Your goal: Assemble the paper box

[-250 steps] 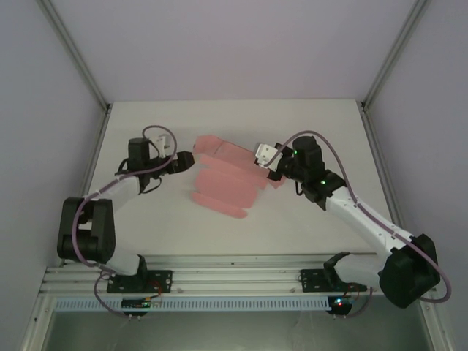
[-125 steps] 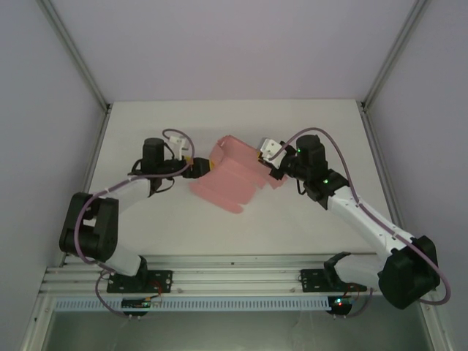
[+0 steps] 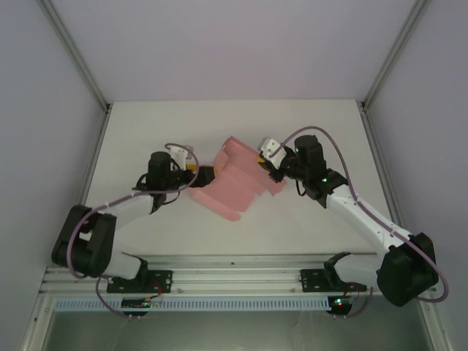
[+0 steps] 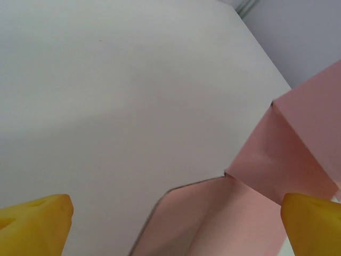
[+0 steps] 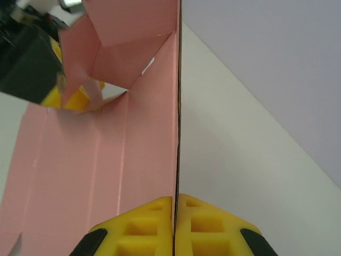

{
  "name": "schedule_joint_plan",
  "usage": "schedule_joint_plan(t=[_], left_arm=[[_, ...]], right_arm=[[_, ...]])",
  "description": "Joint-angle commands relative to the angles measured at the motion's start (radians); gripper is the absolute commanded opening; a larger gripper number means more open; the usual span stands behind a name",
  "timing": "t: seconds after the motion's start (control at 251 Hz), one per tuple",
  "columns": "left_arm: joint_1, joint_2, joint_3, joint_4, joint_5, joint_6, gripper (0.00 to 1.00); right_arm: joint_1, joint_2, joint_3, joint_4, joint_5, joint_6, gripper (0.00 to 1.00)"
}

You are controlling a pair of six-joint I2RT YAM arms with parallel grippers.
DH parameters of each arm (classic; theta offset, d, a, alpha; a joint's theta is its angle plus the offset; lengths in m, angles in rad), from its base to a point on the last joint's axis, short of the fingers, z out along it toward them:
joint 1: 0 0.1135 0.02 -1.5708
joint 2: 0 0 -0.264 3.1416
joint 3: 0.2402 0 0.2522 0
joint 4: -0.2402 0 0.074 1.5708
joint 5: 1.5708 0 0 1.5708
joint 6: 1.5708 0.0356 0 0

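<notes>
The paper box (image 3: 234, 186), half-folded at mid-frame in the top view, is pinched at one wall by the right gripper (image 5: 175, 201) — its frame-left flap is best nudged squarely along the crease by the wide-open left gripper (image 4: 175, 224).

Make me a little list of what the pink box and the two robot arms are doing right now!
Thing: box, pink card, on the white table
Shape: partly folded, far flap standing up, near panels lying flat
Left arm: left pincer open wide at the box's left edge, card between its fingers, not squeezed
Right arm: right pincer shut on the thin edge of an upright box wall
Job: box not closed up yet
</notes>
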Motion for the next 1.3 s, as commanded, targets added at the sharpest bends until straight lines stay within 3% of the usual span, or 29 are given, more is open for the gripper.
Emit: schedule_joint_plan(t=[0.0,0.136,0.323,0.475,0.555,0.651,0.778,0.838,0.89,0.918,1.006,1.066,1.173,1.297], left_arm=[[0.038,-0.109,-0.037,-0.038,-0.059,-0.029,1.0],[0.083,-0.226,-0.091,-0.133,-0.119,-0.045,1.0],[0.089,-0.317,-0.137,-0.101,-0.072,-0.003,1.0],[0.081,-0.293,-0.105,-0.016,0.067,0.005,0.8],[0.046,-0.278,-0.034,-0.05,0.101,0.054,0.77],[0.005,-0.25,0.049,-0.129,0.057,0.13,0.75],[0.007,-0.203,0.09,-0.169,0.016,0.139,0.73],[0.013,-0.185,0.079,-0.167,-0.028,0.128,0.74],[0.03,-0.167,0.066,-0.161,-0.064,0.103,0.85],[0.045,-0.156,0.06,-0.157,-0.08,0.082,0.86],[0.104,-0.118,0.043,-0.147,-0.068,0.024,0.87],[0.132,-0.09,0.039,-0.155,-0.063,0.005,0.95],[0.154,-0.037,0.047,-0.17,-0.059,0.003,1.0],[0.156,0.054,0.11,-0.243,-0.066,0.024,1.0]], right_arm=[[-0.019,0.003,0.023,-0.039,-0.007,0.01,0.0],[-0.033,-0.001,0.014,-0.04,-0.037,-0.003,0.0],[-0.041,0.01,0.03,-0.061,-0.084,0.012,0.0],[-0.04,0.049,0.084,-0.127,-0.057,0.013,0.0],[-0.036,0.07,0.098,-0.153,-0.05,-0.004,0.0],[-0.016,0.088,0.084,-0.14,-0.002,-0.081,0.0],[0.074,0.128,0.021,-0.032,0.195,-0.272,0.0],[0.107,0.172,0.001,0.042,0.297,-0.335,0.0],[0.12,0.219,0.006,0.081,0.36,-0.391,0.0],[0.124,0.244,0.012,0.089,0.377,-0.406,0.0],[0.131,0.316,0.012,0.164,0.432,-0.487,0.0],[0.144,0.356,-0.006,0.248,0.464,-0.528,0.0],[0.158,0.407,-0.045,0.411,0.456,-0.578,0.0],[0.162,0.439,-0.036,0.422,0.436,-0.599,0.01]])
